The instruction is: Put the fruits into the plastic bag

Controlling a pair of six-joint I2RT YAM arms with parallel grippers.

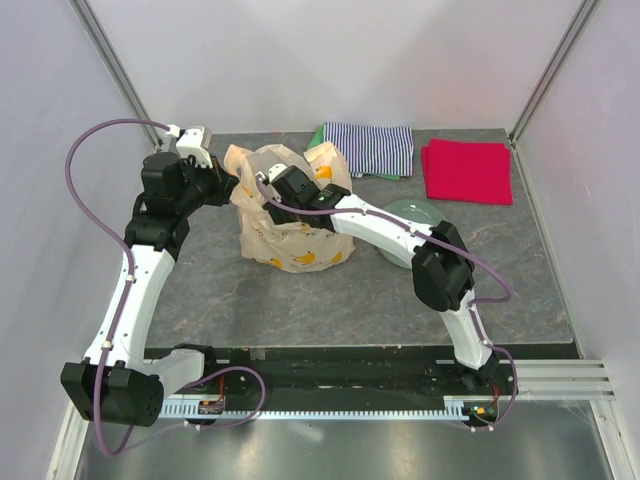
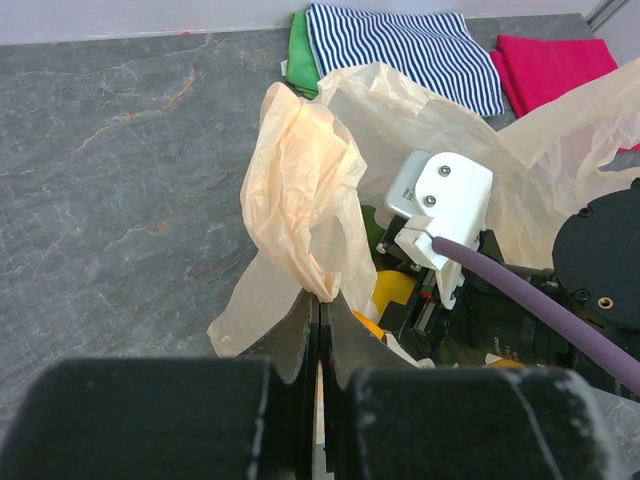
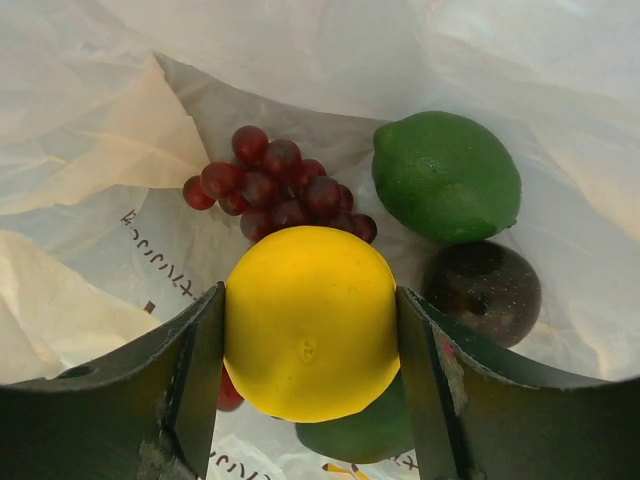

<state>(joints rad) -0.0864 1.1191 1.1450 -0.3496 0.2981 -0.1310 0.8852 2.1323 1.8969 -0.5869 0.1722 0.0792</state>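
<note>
My right claw (image 3: 312, 300): gripping lemon (image 3: 310, 345) inside plastic bag (image 3: 100, 120), over grapes (image 3: 280, 185). My left claw (image 2: 320, 300): pinching bag rim. Best: release low, rim held up.

White arms (image 1: 135, 295), black joints (image 1: 440, 275), purple cables (image 2: 520, 292).

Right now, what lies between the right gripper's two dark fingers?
The round yellow lemon, touching both fingers of the right gripper, inside the translucent plastic bag. The right wrist view shows it.
</note>
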